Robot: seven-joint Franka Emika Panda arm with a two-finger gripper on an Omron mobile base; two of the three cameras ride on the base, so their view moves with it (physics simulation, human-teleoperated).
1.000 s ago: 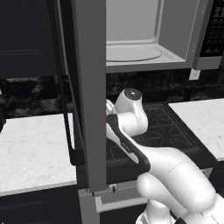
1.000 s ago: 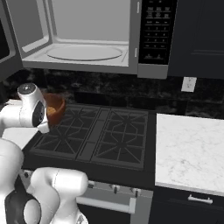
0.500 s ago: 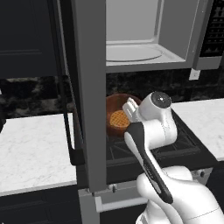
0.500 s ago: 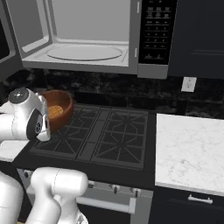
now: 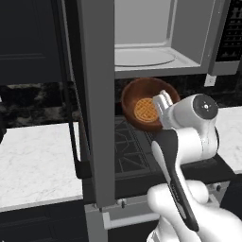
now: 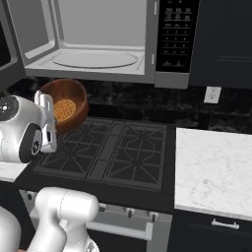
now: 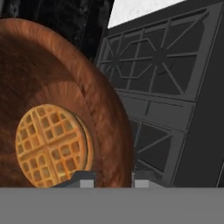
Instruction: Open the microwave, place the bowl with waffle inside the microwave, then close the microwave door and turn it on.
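Currently the fingers (image 7: 110, 178) are pinched on the rim of the bowl (image 5: 142, 95), one tip inside and one outside the wall, narrow gap only as wide as the rim. Bowl is lifted off the stove (image 6: 115, 150), tipped so its opening faces the base cameras, hanging just under the front lip of the microwave (image 6: 98, 37). Waffle (image 5: 147, 109) sits against the bowl bottom, grid side showing; in the hand view the waffle (image 7: 51, 144) is low left, next to the inner fingertip. Microwave door (image 5: 97, 104) swung wide open, seen edge-on in the left base view as a tall grey slab with its dark bar handle (image 5: 75, 127) on the left side. Cavity is pale grey with the round turntable (image 6: 94, 59) bare. Black button panel (image 6: 176, 34) right of the cavity. Bowl (image 6: 66, 101) is left of the burner grates in the right base view, beside the white wrist. Marble surface (image 6: 214, 170) lies right of the stove, another marble surface (image 5: 35, 158) left of the door. Wall outlet (image 6: 212, 94) on the dark backsplash.
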